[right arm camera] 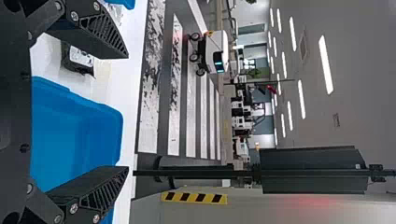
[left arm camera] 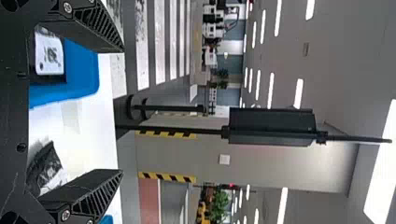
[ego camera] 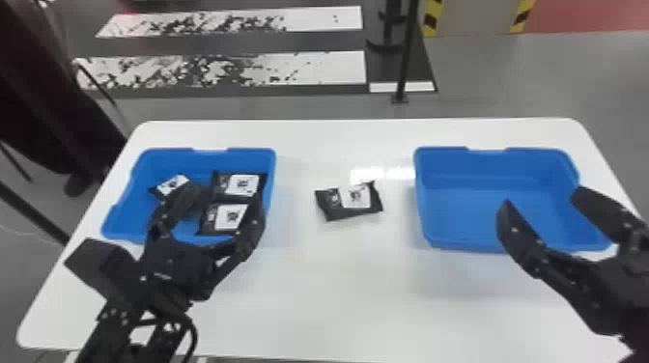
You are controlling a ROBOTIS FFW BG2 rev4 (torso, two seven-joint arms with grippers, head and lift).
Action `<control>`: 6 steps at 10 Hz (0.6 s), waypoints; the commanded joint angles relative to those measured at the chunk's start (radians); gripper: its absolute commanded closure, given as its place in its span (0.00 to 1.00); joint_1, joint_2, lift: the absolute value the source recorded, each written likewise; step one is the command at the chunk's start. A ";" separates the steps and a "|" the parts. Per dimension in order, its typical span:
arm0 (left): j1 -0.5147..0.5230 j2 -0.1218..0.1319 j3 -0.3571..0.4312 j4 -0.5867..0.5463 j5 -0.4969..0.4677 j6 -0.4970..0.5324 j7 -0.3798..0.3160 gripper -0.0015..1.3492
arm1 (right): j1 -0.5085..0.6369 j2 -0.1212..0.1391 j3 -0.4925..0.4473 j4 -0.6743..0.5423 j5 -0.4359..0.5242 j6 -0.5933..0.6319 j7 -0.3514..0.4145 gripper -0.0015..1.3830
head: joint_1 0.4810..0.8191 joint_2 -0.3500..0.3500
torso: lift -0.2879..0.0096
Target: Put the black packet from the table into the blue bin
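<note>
Plainly enough, on the left of the white table we saw the left blue bin with three black packets in it: a small-looking one toward its outer side, and two bigger-looking ones, and, one nearer to us than the other. Over that bin our left gripper stood with its fingers spread apart, their tips in front of the packets as the head view had it.

Next, at the middle of the table, lay the black packet that we were to put away. It was dark and soft-looking, a little puffed, with a white label that bore a dark printed mark. It lay label up, its long side running across the table at a slight slant, and its edges were creased and uneven. We saw it on the bare tabletop, between the two bins and touching neither of them. From our left gripper it was off to the right, and from our right gripper off to the left, apart from both.

Last, on the right, came the right blue bin. Our right gripper was above its near part, and we had those fingers wide open too.
</note>
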 commanded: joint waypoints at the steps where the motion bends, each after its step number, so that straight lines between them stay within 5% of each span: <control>1: -0.096 0.020 -0.070 0.067 -0.052 0.043 0.000 0.08 | 0.000 0.000 0.000 0.002 -0.002 0.000 0.001 0.12 | 0.63 0.52 | 0.60; 6: -0.450 0.039 -0.301 0.445 -0.200 0.056 -0.021 0.08 | -0.005 0.000 0.000 0.012 -0.014 0.002 0.006 0.12 | 0.63 0.29 | 0.60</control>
